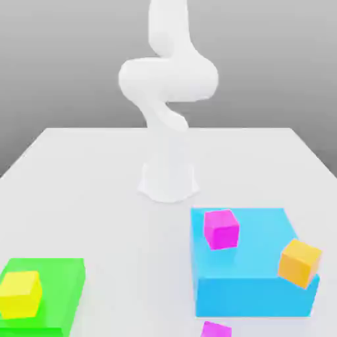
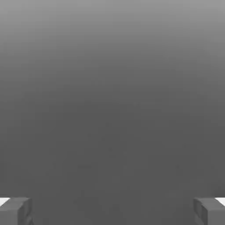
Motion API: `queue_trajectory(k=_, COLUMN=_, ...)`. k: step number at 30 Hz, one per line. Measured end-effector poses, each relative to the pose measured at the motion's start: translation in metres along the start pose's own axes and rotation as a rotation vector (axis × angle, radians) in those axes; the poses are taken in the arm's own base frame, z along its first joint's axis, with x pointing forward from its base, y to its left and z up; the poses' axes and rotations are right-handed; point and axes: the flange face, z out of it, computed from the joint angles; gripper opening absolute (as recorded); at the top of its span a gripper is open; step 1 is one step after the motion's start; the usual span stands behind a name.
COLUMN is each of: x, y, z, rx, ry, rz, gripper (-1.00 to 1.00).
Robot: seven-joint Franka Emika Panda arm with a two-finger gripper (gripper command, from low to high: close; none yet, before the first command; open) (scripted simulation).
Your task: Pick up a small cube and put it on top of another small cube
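Note:
In the exterior view a magenta small cube [image 1: 221,228] sits on a large cyan block [image 1: 253,283] at the right. An orange small cube [image 1: 300,263] rests tilted at that block's right edge. A yellow small cube [image 1: 20,294] lies on a flat green block [image 1: 62,276] at the left. Another magenta cube [image 1: 216,330] shows at the lower edge, in front of the cyan block. In the hand view my gripper [image 2: 112,212] is open. Its grey fingertips [image 2: 15,211] stand wide apart with nothing between them, facing plain grey background.
The white arm [image 1: 168,79] rises from its base [image 1: 168,181] at the middle of the white table [image 1: 92,191] and bends upward out of the picture. The two big blocks stand near the table's front, left and right.

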Motion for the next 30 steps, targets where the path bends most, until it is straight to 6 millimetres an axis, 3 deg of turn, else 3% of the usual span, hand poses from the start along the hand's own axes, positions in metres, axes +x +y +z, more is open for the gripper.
queue_trajectory(k=7, x=-0.018, y=-0.008, z=0.127, rx=-0.171, ry=-0.078, rz=0.052, gripper=0.0)
queue_trajectory(k=15, x=-0.062, y=0.013, z=0.263, rx=-0.337, ry=-0.184, rz=0.11, gripper=0.0)
queue_trajectory(k=23, x=-0.132, y=0.056, z=0.379, rx=-0.479, ry=-0.313, rz=0.177, gripper=0.0)
queue_trajectory(k=30, x=-0.207, y=0.105, z=0.458, rx=-0.58, ry=-0.435, rz=0.248, gripper=0.0)
